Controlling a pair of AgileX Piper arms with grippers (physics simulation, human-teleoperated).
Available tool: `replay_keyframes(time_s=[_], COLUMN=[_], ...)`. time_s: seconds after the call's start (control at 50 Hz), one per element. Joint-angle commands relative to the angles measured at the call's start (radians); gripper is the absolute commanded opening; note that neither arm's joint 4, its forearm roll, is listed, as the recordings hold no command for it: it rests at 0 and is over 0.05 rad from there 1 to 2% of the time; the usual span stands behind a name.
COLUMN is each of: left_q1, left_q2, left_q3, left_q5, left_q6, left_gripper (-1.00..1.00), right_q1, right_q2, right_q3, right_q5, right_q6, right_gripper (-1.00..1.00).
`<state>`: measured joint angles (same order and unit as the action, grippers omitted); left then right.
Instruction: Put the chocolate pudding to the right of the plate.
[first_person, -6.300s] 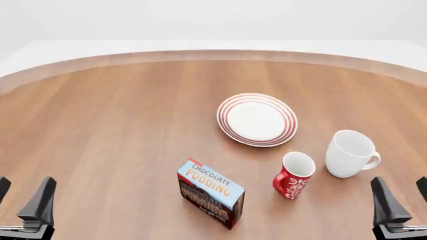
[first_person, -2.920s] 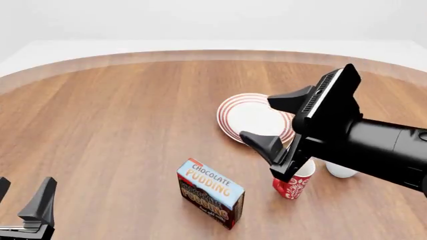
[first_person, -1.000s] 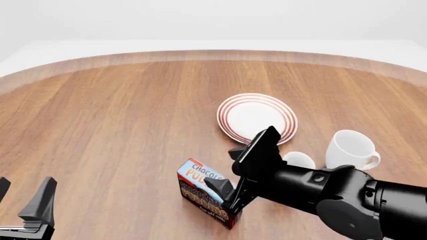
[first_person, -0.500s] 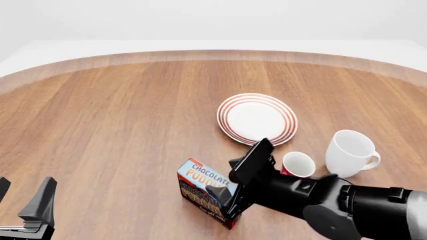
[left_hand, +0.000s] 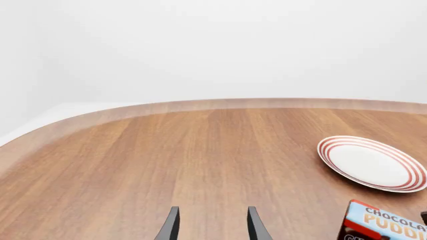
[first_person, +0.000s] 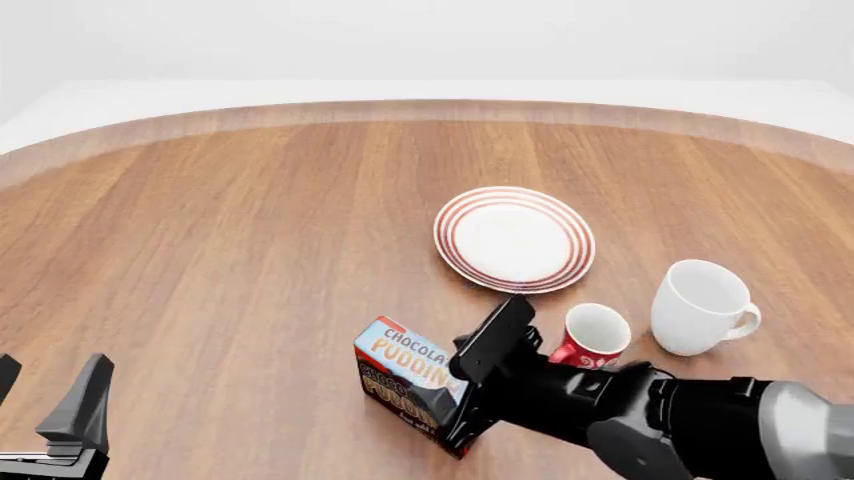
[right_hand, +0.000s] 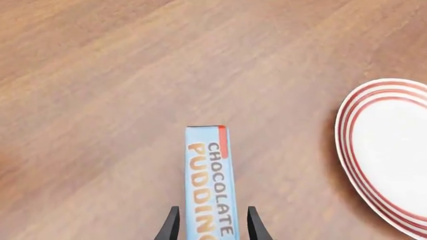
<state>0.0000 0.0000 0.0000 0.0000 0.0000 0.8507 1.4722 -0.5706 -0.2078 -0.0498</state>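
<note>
Wooden tabletop (first_person: 240, 260) with a rounded far edge carries all the things. On its near side, the right gripper (right_hand: 211, 225) has its fingers slightly spread on both sides of the chocolate pudding (first_person: 400, 368); whether they press the carton I cannot tell. Just beyond stands the plate (first_person: 514, 239), with a red mug (first_person: 589, 339) and a white mug (first_person: 699, 307) to its right. Only the front view shows both mugs. At the near left, the left gripper (left_hand: 210, 229) is spread, holding nothing.

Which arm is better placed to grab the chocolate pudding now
The right. Its gripper already straddles the chocolate pudding, fingers either side, not yet closed. The left gripper hangs open, far off.
</note>
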Motion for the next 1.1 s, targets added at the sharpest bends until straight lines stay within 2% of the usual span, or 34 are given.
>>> replay_keyframes(time_s=[0.02,0.32,0.34,0.7,0.92,1.1], left_q1=[0.000,0.000,0.000,0.000,0.000,0.000], left_q2=[0.000,0.000,0.000,0.000,0.000,0.000], left_q3=[0.000,0.000,0.000,0.000,0.000,0.000], left_q5=[0.000,0.000,0.000,0.000,0.000,0.000], left_q6=[0.000,0.000,0.000,0.000,0.000,0.000], left_gripper=[1.00,1.00,1.00,1.00,1.00,1.00], right_q1=[-0.002,-0.005,-0.015,-0.034,-0.069,-0.088], right_q2=[0.059,0.085,0.080,0.008,-0.146,-0.187], right_q3=[0.007,0.003,0.010,0.036,-0.006,-0.056], right_q5=[-0.036,-0.054,-0.060,-0.041,0.086,0.151], right_q6=[0.010,-0.001,-0.014,-0.028,-0.070,-0.110], right_gripper=[1.00,1.00,-1.00,-1.00,-1.00,-1.00])
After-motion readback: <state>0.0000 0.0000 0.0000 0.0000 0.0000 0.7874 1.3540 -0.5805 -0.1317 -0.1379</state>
